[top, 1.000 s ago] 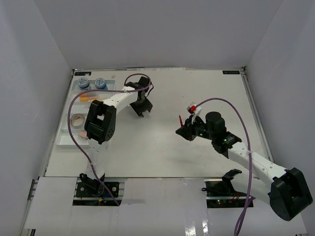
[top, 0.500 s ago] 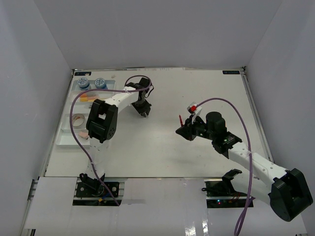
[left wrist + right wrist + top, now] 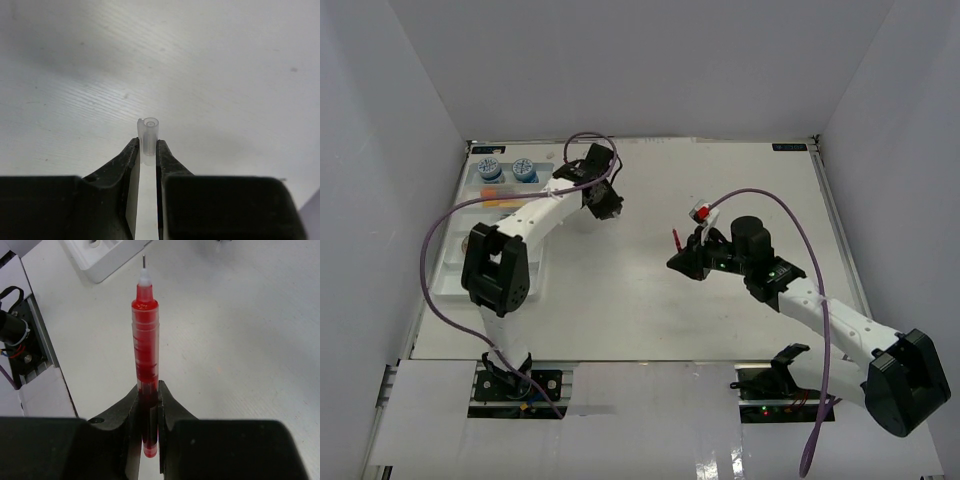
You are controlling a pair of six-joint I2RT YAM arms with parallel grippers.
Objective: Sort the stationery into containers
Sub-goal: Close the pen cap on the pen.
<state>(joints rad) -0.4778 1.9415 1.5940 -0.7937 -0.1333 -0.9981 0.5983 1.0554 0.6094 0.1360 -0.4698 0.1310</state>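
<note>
My left gripper (image 3: 606,201) is shut on a small clear tube (image 3: 148,131), whose open end sticks out past the fingertips (image 3: 133,150); it hangs over bare table right of the tray. My right gripper (image 3: 682,262) is shut on a thin red pen (image 3: 145,350), tip pointing away from the wrist, held above mid-table; the pen shows as a red sliver in the top view (image 3: 677,240). The white tray (image 3: 445,268) lies at the far left, partly hidden by my left arm. Two round blue-white tubs (image 3: 488,168) (image 3: 524,170) stand in its far end, and an orange eraser (image 3: 498,203) lies in front of them.
A corner of the white tray (image 3: 100,262) shows at the top of the right wrist view. The left arm's purple cable (image 3: 440,235) loops over the tray. White walls enclose the table on three sides.
My left arm has swung its elbow left over the tray, and its gripper has moved up. My right gripper has shifted a little left with the red pen.
</note>
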